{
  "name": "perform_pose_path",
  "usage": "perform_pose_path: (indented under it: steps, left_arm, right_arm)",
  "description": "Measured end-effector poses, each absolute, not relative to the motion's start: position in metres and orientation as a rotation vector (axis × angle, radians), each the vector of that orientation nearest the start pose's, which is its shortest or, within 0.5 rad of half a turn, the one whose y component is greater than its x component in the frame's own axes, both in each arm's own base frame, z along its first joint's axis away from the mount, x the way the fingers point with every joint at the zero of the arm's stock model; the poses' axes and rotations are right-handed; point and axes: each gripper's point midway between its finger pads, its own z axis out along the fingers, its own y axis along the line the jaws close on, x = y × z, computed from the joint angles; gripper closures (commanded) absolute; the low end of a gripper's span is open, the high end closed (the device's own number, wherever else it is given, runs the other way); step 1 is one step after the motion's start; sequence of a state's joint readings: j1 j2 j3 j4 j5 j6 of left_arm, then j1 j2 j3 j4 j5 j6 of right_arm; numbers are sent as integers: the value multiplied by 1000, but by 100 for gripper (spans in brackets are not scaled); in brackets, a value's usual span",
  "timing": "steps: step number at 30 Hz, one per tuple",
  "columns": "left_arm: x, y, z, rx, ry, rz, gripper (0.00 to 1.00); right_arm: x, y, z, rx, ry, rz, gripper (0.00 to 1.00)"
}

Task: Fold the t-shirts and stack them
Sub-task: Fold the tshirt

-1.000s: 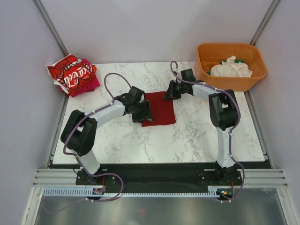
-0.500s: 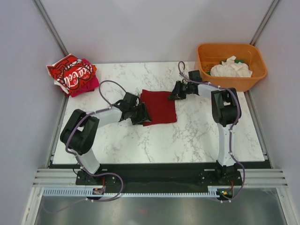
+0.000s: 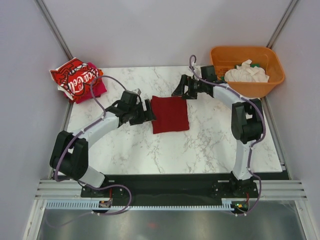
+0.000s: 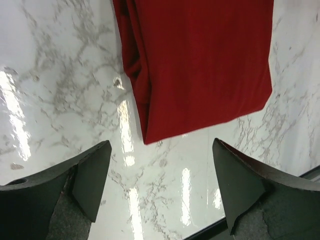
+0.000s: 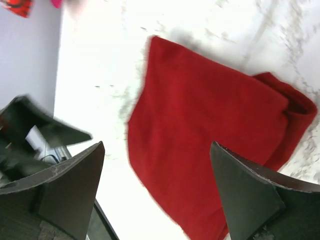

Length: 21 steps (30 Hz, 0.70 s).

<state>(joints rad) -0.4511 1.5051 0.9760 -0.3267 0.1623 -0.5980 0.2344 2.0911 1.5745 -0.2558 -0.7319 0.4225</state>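
Observation:
A plain dark red t-shirt [image 3: 170,114] lies folded in a flat rectangle mid-table. My left gripper [image 3: 148,111] hovers just off its left edge, open, with only marble between its fingers [image 4: 91,175]; the folded shirt [image 4: 200,65] lies just beyond them. My right gripper [image 3: 178,90] hangs open over the shirt's back corner, apart from the cloth [image 5: 215,150]. At the back left sits a stack: a bright red t-shirt with white lettering [image 3: 75,77] on a magenta one [image 3: 96,89]. A white t-shirt [image 3: 245,73] lies crumpled in the tub.
An orange plastic tub [image 3: 265,89] stands at the back right corner, with a bit of green cloth behind the white shirt. Grey walls close in the table on three sides. Bare marble [image 3: 165,145] lies in front of the folded shirt.
Both grippers have opened and let go of the dark red shirt. The left one drew back to the left of it, and the right one lifted toward the back.

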Motion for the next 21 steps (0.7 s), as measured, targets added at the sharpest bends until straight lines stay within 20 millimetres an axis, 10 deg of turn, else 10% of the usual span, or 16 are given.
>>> perform_pose_path:
  steps: [9,15,21]
  left_arm:
    - [384,-199,82,-173,2532,-559,10]
    - [414,-185,31,-254,2625,-543,26]
    - [424,-211,35,-184,2577,-712,28]
  right_arm:
    - [402,228,233,-252,2147,1131,2]
    - [363,223,226,-255,2177,1169,2]
    - [352,221,221,-241,2201,1183,2]
